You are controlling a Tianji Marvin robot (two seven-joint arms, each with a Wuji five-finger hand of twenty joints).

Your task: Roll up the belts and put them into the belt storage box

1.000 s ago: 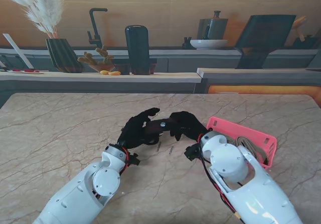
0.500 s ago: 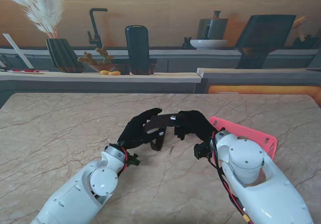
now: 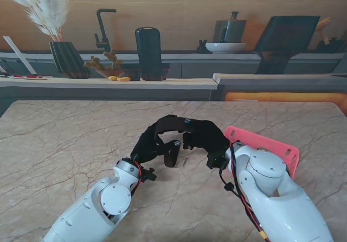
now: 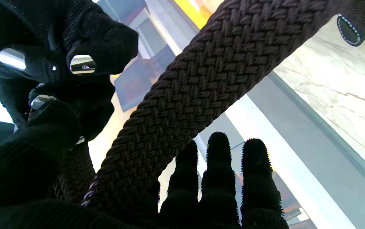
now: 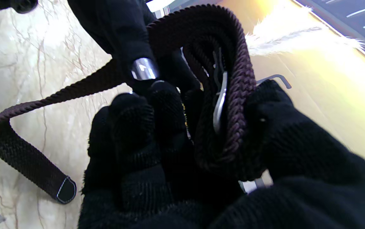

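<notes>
Nearest me, arms: both forearms rise from the near corners and meet over the marble table (image 3: 65,139).
Left hand (image 3: 147,143): it supports the dark woven belt (image 3: 168,125) across its palm; in its wrist view the fingers (image 4: 219,165) stand straight beyond the strap, so I judge it a loose cradle, not a full grip.
Right hand (image 3: 205,136): closed on the wound part of the belt (image 5: 233,95), thumb on one side and fingers on the other, with the metal buckle (image 5: 219,101) tucked inside the coil.
Belt position: lifted off the table between the two hands, arching from the left hand up and over to the right.
Loose tail (image 3: 172,154): it hangs down from the arch toward the table just nearer to me; its stitched tip (image 5: 66,190) hangs above the marble.
Long axis: the unrolled strap runs left to right, feeding toward the right hand's coil.
Belt storage box (image 3: 271,147): pink, just right of the right hand and partly hidden by that arm; the right hand is clearly the nearer one.
Judgement: winding looks partly done; the coil's path to the box lies rightward.
</notes>
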